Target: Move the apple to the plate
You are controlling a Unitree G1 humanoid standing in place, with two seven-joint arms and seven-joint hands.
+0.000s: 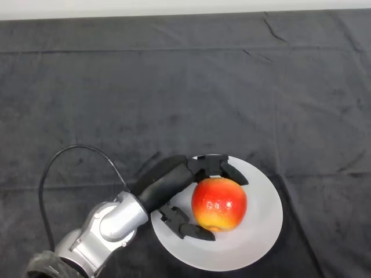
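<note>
While gripped by robot hand (184,191): one apple (219,204).

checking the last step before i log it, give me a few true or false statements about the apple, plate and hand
1. The apple is over the white plate. True.
2. The left hand is far from the apple, fingers straight. False: its fingers and thumb curl round the apple.
3. The plate sits on a dark cloth. True.
4. The apple is green. False: it is red and yellow.
5. A second fruit lies on the cloth. False: only the one apple shows.
</note>
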